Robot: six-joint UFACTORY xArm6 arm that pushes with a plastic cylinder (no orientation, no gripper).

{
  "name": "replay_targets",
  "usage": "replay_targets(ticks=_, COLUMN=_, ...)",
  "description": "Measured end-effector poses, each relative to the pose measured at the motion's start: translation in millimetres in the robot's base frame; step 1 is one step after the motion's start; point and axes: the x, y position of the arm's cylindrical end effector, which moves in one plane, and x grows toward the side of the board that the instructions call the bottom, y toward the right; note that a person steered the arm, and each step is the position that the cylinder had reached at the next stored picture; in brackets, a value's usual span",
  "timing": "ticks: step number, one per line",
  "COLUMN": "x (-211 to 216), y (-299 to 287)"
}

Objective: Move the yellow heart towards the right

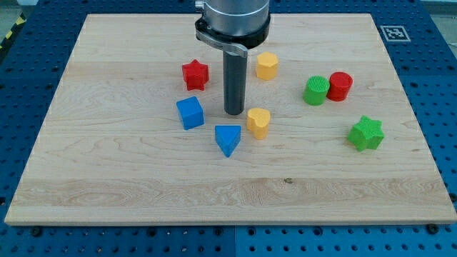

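Note:
The yellow heart (258,122) lies near the middle of the wooden board (143,185). My tip (234,113) stands just left of the heart and slightly above it in the view, with a small gap between them. A blue triangle (228,138) lies just below my tip. A blue cube (190,112) lies to my tip's left. The rod rises from my tip to the arm's grey body at the view's top.
A red star (195,74) lies up and left of my tip. A yellow hexagon (267,66) lies above the heart. A green cylinder (315,91) and a red cylinder (340,86) touch at the right. A green star (366,133) lies further right.

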Motion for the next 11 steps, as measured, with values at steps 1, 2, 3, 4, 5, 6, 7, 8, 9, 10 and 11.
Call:
replay_targets(ticks=1, x=0.8, y=0.0)
replay_targets(ticks=2, x=6.1, y=0.0)
replay_targets(ticks=3, x=10.1, y=0.6)
replay_targets(ticks=4, x=17.3, y=2.8)
replay_targets(ticks=5, x=28.6, y=4.5)
replay_targets(ticks=6, x=29.3, y=20.2)
replay_targets(ticks=7, x=22.7, y=32.6)
replay_targets(ticks=8, x=18.4, y=33.9)
replay_targets(ticks=9, x=16.9, y=40.3)
replay_targets(ticks=10, x=13.6, y=57.2)
replay_targets(ticks=11, x=8.2, y=74.7)
